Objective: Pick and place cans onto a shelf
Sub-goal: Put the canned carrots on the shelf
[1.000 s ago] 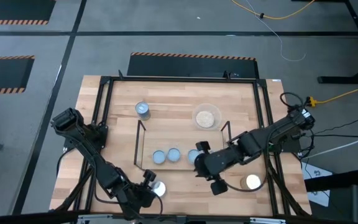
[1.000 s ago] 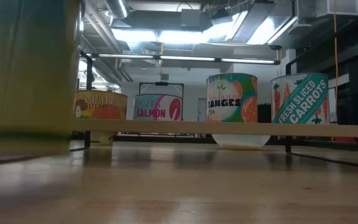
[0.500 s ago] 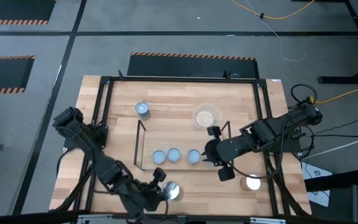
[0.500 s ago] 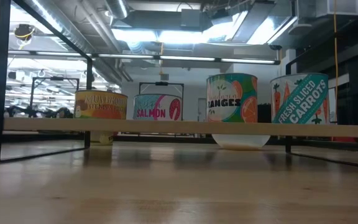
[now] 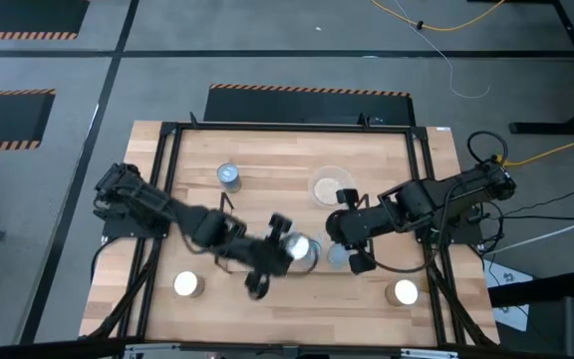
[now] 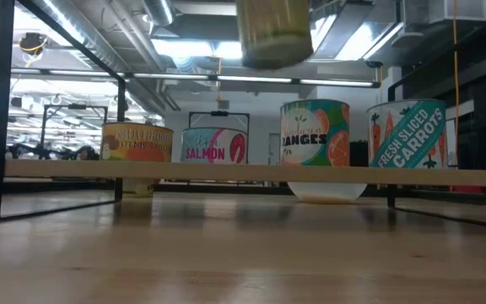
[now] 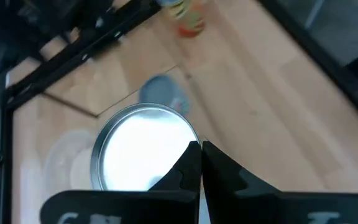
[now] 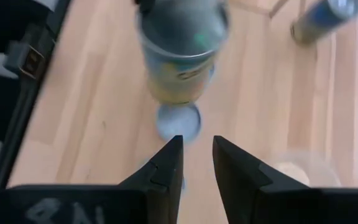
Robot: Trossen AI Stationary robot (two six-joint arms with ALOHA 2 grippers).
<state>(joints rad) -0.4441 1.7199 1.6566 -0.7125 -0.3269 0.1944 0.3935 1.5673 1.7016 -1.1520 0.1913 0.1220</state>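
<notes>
My left gripper [image 5: 283,250] [image 7: 201,152] reaches in from the left and is shut on a can with a silver lid [image 5: 295,248] and a green-yellow label [image 6: 274,34] [image 8: 179,56], held high over the black rod shelf [image 5: 224,204]. My right gripper [image 5: 335,239] [image 8: 194,149] hovers open beside it, above a blue-silver can top [image 8: 179,121], touching nothing. Another can top [image 7: 161,94] shows under the held can. Labelled cans [image 6: 213,145] stand upright in a row in the low view. My left gripper pinches the can at its top rim [image 7: 190,142], one finger [image 7: 185,171] over the lid and the other [image 7: 225,177] outside the wall. The fingers come from above, slanting down. The can hangs below them about upright, lifted clear of table and shelf.
A clear round dish [image 5: 330,186] and a blue can [image 5: 229,176] stand behind the shelf. White-topped cans stand near the front edge at left [image 5: 185,284] and right [image 5: 404,292]. A black frame [image 5: 167,130] edges the table.
My left gripper has swung up from the front left of the table toward the shelf, carrying the can, which is now lifted high over it; the front-left can has come out from under the arm. My right gripper has drawn back a little toward the far right.
</notes>
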